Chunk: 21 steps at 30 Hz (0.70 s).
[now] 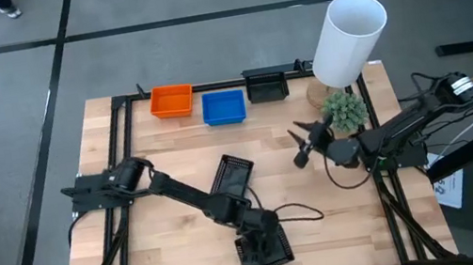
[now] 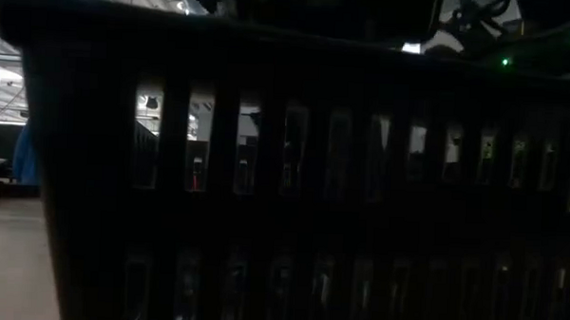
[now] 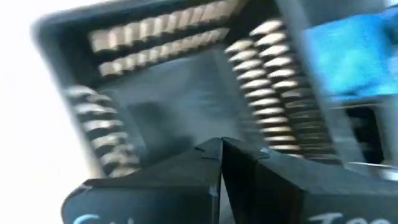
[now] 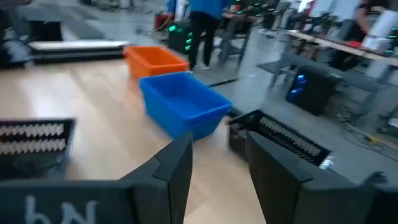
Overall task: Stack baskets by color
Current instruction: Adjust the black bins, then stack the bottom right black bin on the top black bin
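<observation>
Near the middle of the wooden table (image 1: 154,155) lay a black slotted plastic basket (image 1: 233,174), flat and turned askew, its long axis running diagonally from the table's centre toward the front edge, its open side facing up. Just below it, at the front edge, sat another black plastic basket (image 1: 265,250), also skewed, filling the low view with its slotted wall (image 2: 294,179). The left gripper (image 1: 248,214) hung between these two, its fingers (image 3: 186,171) pressed together on the front basket's wall, pointing into that basket's hollow (image 3: 174,118).

Along the far edge stood three more in a row, each with its long axis parallel to that edge: an orange rectangular plastic basket (image 1: 172,101), a blue rectangular plastic basket (image 1: 223,107) just beside it, and a third black slotted basket (image 1: 266,85) to its right. A blue cloth beyond the front edge showed in the left wrist view (image 3: 348,56).

At the far right corner a tall white cylinder (image 1: 347,39) leaned over the table, with a small green plant (image 1: 344,111) just in front of it. The right gripper (image 1: 300,144) hovered beside the plant, fingers (image 4: 174,168) spread apart and empty, aimed toward the blue basket (image 4: 183,102) and orange basket (image 4: 155,60). A person in a blue top (image 4: 204,25) stood beyond the table.
</observation>
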Motion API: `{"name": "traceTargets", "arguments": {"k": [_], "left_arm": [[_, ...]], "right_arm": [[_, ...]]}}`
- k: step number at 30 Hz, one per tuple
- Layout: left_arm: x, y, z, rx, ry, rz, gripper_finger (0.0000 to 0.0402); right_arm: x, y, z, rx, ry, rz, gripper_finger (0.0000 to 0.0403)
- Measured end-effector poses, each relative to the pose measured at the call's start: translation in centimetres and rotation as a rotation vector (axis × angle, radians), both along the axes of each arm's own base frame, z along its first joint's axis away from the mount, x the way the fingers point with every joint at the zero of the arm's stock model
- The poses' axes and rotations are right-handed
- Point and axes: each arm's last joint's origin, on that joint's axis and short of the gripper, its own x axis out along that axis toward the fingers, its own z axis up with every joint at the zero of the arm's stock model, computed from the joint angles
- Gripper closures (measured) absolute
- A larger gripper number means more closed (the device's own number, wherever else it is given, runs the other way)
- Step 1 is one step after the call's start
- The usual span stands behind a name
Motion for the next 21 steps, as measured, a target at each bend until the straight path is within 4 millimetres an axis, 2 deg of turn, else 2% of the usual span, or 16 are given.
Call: {"name": "traceTargets", "arguments": {"k": [3, 8, 12, 16, 19, 21], "left_arm": [[0.7, 1.9, -0.1, 0.18, -0.078, 0.058, 0.0401], [2.3, 7.3, 0.0, 0.521, -0.169, 0.161, 0.0401], [3.1, 10.9, 0.6, 0.569, -0.203, 0.218, 0.0401], [2.7, 12.0, 4.3, 0.611, -0.29, 0.247, 0.0401], [1.4, 11.2, 7.5, 0.634, -0.332, 0.239, 0.0401], [-0.3, 10.1, 10.3, 0.628, -0.352, 0.215, 0.0401]], "right_arm": [[-0.6, -0.2, 1.3, -0.007, -0.055, -0.03, 0.0252], [-1.5, -0.5, 3.0, -0.036, -0.098, -0.05, 0.0252], [-2.2, -0.7, 3.9, -0.022, -0.146, -0.051, 0.0252], [-2.6, -0.8, 4.5, -0.012, -0.179, -0.049, 0.0252], [-2.7, -0.9, 4.8, -0.011, -0.194, -0.05, 0.0252], [-2.8, -0.9, 4.6, -0.024, -0.171, -0.05, 0.0252]]}}
